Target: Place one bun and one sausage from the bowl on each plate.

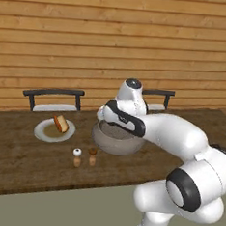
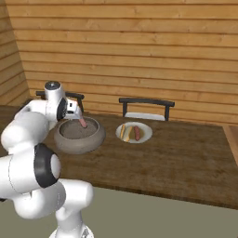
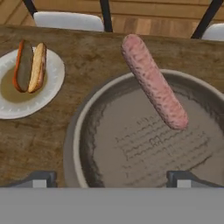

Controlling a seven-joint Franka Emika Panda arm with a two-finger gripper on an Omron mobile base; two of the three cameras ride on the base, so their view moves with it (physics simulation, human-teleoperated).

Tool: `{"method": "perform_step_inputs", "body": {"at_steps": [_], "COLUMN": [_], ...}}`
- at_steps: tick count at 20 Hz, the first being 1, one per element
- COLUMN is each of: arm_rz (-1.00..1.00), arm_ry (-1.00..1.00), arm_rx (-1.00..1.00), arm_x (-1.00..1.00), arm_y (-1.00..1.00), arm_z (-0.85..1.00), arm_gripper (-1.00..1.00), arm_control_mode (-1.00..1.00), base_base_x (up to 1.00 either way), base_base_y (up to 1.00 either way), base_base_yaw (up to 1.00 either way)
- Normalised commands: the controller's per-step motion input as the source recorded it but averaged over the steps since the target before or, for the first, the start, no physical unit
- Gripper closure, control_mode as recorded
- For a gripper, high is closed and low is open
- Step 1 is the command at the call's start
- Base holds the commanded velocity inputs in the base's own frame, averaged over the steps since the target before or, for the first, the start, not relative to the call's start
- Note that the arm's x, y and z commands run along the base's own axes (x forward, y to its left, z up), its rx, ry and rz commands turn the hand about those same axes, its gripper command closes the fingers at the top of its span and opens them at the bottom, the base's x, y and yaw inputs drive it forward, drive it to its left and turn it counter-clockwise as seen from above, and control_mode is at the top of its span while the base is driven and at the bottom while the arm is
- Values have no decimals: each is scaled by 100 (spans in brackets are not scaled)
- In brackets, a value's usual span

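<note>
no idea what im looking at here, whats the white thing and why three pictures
The white thing is a robot arm in a simulated kitchen. Two pictures come from cameras behind it, left and right; the third looks out from its hand.

On the wooden table stands a grey bowl. A pink sausage leans on its rim. One plate holds a bun. The other plate already has a bun and a sausage. Two small shakers stand in front.

The gripper hovers over the bowl, open, holding nothing.

The wooden table [image 1: 27, 168] carries the grey bowl [image 1: 118, 143] (beneath the gripper [image 3: 111, 178]), two plates [image 1: 44, 132] [image 2: 145, 135] flanking, and two shakers [image 1: 84, 157] nearer.
</note>
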Motion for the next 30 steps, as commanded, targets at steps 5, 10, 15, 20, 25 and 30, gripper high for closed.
{"method": "perform_step_inputs", "body": {"at_steps": [5,10,15,20,25,30], "arm_rz": [6,2,0,0,9,13], "arm_ry": [0,0,0,1,0,0], "arm_rx": [1,0,-2,-3,0,0], "arm_x": [38,52,42,5,0,1], "arm_y": [-42,-22,0,0,-3,-6], "arm_z": [0,0,-7,-26,-23,-15], "arm_gripper": [-100,-100,-100,-100,-100,-100], "arm_control_mode": [-100,-100,-100,-100,-100,-100], "base_base_x": [0,0,0,0,0,0], "base_base_y": [0,0,0,0,0,0], "base_base_yaw": [0,0,0,0,0,0]}}
